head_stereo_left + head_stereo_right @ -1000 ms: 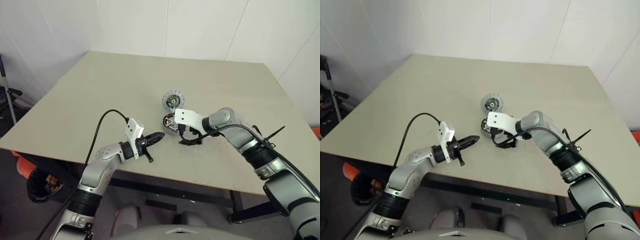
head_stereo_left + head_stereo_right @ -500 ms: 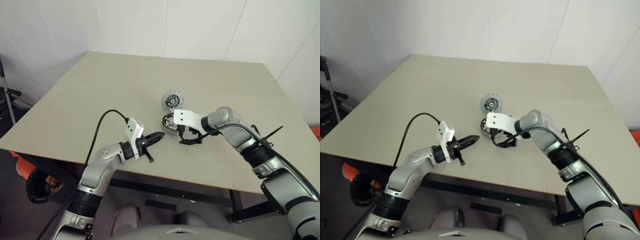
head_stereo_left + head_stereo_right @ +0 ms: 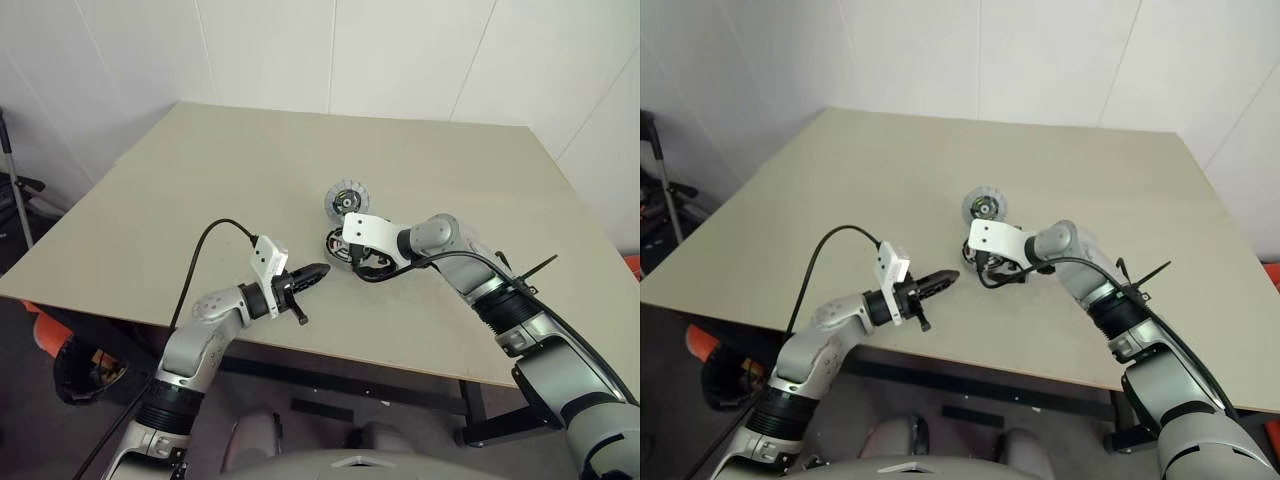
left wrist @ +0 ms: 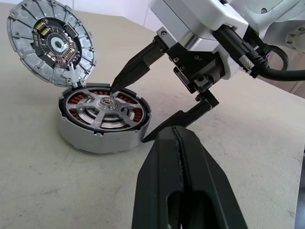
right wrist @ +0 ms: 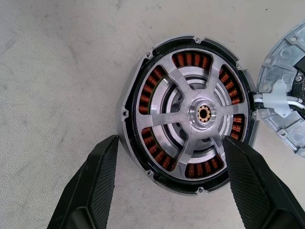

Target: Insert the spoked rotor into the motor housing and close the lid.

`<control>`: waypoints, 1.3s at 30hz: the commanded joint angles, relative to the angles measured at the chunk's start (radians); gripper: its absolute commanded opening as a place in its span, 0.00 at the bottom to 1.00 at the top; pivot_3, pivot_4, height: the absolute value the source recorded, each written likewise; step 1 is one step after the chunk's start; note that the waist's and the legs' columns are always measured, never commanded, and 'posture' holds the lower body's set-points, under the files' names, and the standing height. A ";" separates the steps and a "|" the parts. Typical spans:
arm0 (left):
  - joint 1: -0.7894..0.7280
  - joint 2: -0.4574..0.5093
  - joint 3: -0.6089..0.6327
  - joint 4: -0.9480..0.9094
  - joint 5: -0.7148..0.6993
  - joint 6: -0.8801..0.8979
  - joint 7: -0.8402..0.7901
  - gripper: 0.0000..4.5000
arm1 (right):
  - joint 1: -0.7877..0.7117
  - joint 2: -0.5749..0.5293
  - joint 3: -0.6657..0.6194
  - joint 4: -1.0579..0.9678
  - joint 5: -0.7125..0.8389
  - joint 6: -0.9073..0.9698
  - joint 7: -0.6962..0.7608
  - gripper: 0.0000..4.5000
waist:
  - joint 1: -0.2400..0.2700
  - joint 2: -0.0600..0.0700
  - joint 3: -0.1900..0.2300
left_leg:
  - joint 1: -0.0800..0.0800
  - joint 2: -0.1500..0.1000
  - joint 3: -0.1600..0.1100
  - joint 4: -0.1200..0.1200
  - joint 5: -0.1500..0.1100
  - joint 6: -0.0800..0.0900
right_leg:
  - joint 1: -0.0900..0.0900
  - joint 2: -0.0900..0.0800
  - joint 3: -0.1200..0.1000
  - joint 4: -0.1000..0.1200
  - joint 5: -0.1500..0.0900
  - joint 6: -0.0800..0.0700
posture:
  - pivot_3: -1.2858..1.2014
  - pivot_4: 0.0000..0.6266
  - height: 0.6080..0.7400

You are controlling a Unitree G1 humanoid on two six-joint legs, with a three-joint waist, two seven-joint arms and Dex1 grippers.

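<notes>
Right claw (image 5: 167, 176) wide open, pointing down over the motor housing (image 5: 188, 114), one finger either side, holding nothing. Spoked rotor (image 4: 106, 105) sits inside the housing w/ copper windings showing between spokes. Housing's mid-tabletop, a bit toward the near edge. Lid (image 4: 51, 43) leans tilted against its far side, touching. Left claw (image 3: 308, 276) shut & empty, near the tabletop's near edge.

Brushed silver metal spoked rotor (image 5: 190, 124); matt, grainy beige table (image 5: 57, 71).
</notes>
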State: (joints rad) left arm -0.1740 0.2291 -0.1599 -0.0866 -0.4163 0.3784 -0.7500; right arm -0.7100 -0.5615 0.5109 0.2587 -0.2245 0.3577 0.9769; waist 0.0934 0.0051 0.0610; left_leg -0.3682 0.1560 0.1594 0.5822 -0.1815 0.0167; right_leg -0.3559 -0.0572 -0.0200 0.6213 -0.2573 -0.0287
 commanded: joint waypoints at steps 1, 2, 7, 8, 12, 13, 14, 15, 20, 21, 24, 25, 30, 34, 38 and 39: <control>-0.012 -0.001 0.015 -0.030 -0.016 0.003 0.001 0.00 | -0.013 -0.026 -0.056 -0.068 0.002 -0.008 0.003 0.86 | 0.000 0.000 0.000 | 0.000 0.000 0.000 0.000 0.000 0.000 | 0.000 0.000 0.000 0.000 0.000 0.000 | 0.52 0.00 1.00; -0.013 -0.001 0.016 -0.029 -0.017 0.005 0.002 0.00 | -0.008 -0.032 -0.057 -0.085 0.004 -0.008 0.009 0.86 | 0.000 0.000 0.000 | 0.000 0.000 0.000 0.000 0.000 0.000 | 0.000 0.000 0.000 0.000 0.000 0.000 | 0.52 0.00 1.00; -0.013 -0.003 0.018 -0.031 -0.018 0.016 0.005 0.00 | 0.028 -0.056 -0.067 -0.198 0.019 0.019 0.041 0.86 | 0.001 0.000 0.000 | 0.000 0.000 0.000 0.000 0.000 0.000 | 0.000 0.000 0.000 0.000 0.000 0.000 | 0.52 0.00 1.00; -0.012 -0.004 0.018 -0.032 -0.018 0.018 0.007 0.00 | 0.041 -0.062 -0.067 -0.232 0.028 0.031 0.057 0.86 | 0.001 0.000 0.000 | 0.000 0.000 0.000 0.000 0.000 0.000 | 0.000 0.000 0.000 0.000 0.000 0.000 | 0.52 0.00 1.00; -0.015 -0.006 0.016 -0.031 -0.019 0.023 0.008 0.00 | 0.085 -0.075 -0.058 -0.315 0.048 0.078 0.101 0.86 | 0.002 0.000 0.000 | 0.000 0.000 0.000 0.000 0.000 0.001 | 0.000 0.000 0.000 0.000 0.000 0.000 | 0.52 0.00 1.00; -0.015 -0.007 0.016 -0.031 -0.020 0.024 0.008 0.00 | 0.090 -0.075 -0.057 -0.320 0.047 0.083 0.102 0.86 | 0.002 0.000 0.000 | 0.000 0.000 0.000 0.000 0.000 0.001 | 0.000 0.000 0.000 0.000 0.000 0.000 | 0.52 0.00 1.00; -0.016 -0.007 0.016 -0.030 -0.020 0.025 0.008 0.00 | 0.094 -0.073 -0.055 -0.321 0.045 0.086 0.103 0.86 | 0.002 0.000 0.000 | 0.000 0.000 0.000 0.000 0.000 0.001 | 0.000 0.000 0.000 0.000 0.000 0.000 | 0.52 0.00 1.00; -0.018 -0.007 0.016 -0.029 -0.021 0.026 0.009 0.00 | 0.096 -0.071 -0.052 -0.320 0.043 0.089 0.104 0.86 | 0.001 0.000 0.000 | 0.000 0.000 0.000 0.000 0.000 0.001 | 0.000 0.000 0.000 0.000 0.000 0.000 | 0.52 0.00 1.00; -0.020 -0.010 0.014 -0.027 -0.021 0.026 0.010 0.00 | 0.093 -0.055 -0.043 -0.287 0.040 0.095 0.109 0.86 | 0.001 0.000 0.000 | 0.000 0.000 0.000 0.000 0.000 0.001 | 0.000 0.000 0.000 0.000 0.000 0.000 | 0.52 0.00 1.00; -0.019 -0.010 0.014 -0.029 -0.021 0.026 0.011 0.00 | 0.089 -0.052 -0.041 -0.274 0.039 0.092 0.110 0.86 | 0.001 0.000 0.000 | 0.000 0.000 0.000 0.000 0.000 0.001 | 0.000 0.000 0.000 0.000 0.000 0.000 | 0.52 0.00 1.00; -0.017 -0.012 0.013 -0.032 -0.019 0.025 0.015 0.00 | 0.080 -0.045 -0.036 -0.235 0.035 0.077 0.112 0.86 | 0.001 0.000 0.000 | 0.000 0.000 0.000 0.000 0.000 0.001 | 0.000 0.000 0.000 0.000 0.000 0.000 | 0.52 0.00 1.00; -0.016 -0.013 0.013 -0.033 -0.019 0.025 0.016 0.00 | 0.076 -0.042 -0.035 -0.222 0.034 0.072 0.113 0.86 | 0.001 0.000 0.000 | 0.000 0.000 0.000 0.000 0.000 0.001 | 0.000 0.000 0.000 0.000 0.000 0.000 | 0.52 0.00 1.00; -0.011 -0.015 0.015 -0.035 -0.018 0.020 0.020 0.00 | 0.053 -0.026 -0.028 -0.143 0.024 0.045 0.116 0.86 | 0.000 0.000 0.000 | 0.000 0.000 0.001 0.000 0.000 0.001 | 0.000 0.000 0.000 0.000 0.000 0.000 | 0.52 0.00 1.00; -0.013 -0.017 0.019 -0.029 -0.019 0.018 0.021 0.00 | 0.025 -0.015 -0.030 -0.081 0.016 0.019 0.116 0.86 | 0.000 0.000 0.000 | 0.000 0.000 0.001 0.000 0.000 0.001 | 0.000 0.000 0.000 0.000 0.000 0.000 | 0.52 0.00 1.00; -0.016 -0.019 0.022 -0.026 -0.019 0.018 0.022 0.00 | 0.006 -0.009 -0.033 -0.045 0.010 0.002 0.117 0.66 | -0.001 0.000 0.000 | 0.001 0.001 0.001 0.000 0.000 0.001 | 0.000 0.000 0.000 0.000 0.000 -0.001 | 0.52 0.00 1.00; -0.016 -0.020 0.022 -0.026 -0.019 0.018 0.023 0.00 | 0.005 -0.008 -0.034 -0.042 0.009 0.000 0.118 0.58 | 0.000 0.000 0.000 | 0.001 0.001 0.002 0.000 0.000 0.001 | 0.000 0.000 0.000 0.000 0.000 -0.001 | 0.52 0.00 1.00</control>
State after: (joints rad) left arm -0.1748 0.2125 -0.1553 -0.0866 -0.4231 0.4046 -0.7322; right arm -0.6837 -0.5734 0.4860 0.2129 -0.2127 0.3717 1.0923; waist 0.0930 0.0050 0.0610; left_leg -0.3677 0.1567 0.1612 0.5824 -0.1808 0.0182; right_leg -0.3554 -0.0573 -0.0198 0.6212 -0.2570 -0.0295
